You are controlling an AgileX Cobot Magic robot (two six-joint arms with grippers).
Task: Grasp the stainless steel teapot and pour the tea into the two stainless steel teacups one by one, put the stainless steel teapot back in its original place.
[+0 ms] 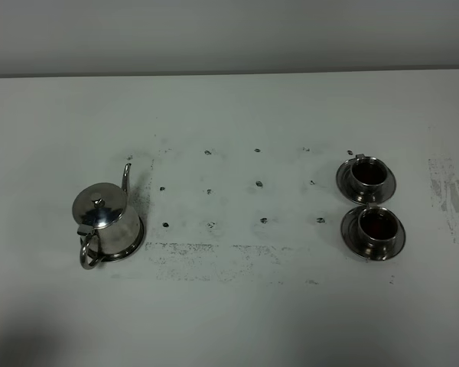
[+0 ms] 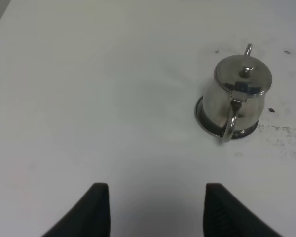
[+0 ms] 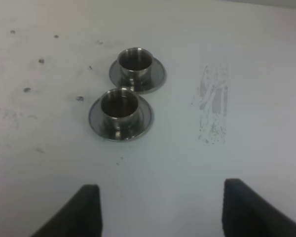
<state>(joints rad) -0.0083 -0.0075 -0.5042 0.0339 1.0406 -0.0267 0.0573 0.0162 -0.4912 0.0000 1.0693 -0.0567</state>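
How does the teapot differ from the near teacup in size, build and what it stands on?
The teapot is much bigger than the near teacup. The teapot has a domed, knobbed lid, thin spout and loop handle; the cup is open, showing dark reddish liquid. The cup stands on a saucer; the teapot sits straight on the table, far across it. Both are shiny steel and upright.

Both arms lie outside the exterior high view. Left gripper (image 2: 155,210) and right gripper (image 3: 160,210) – fingertips only, cut off by the frame edge. Liquid level in the two teacups (image 1: 369,205) – too dark to judge.
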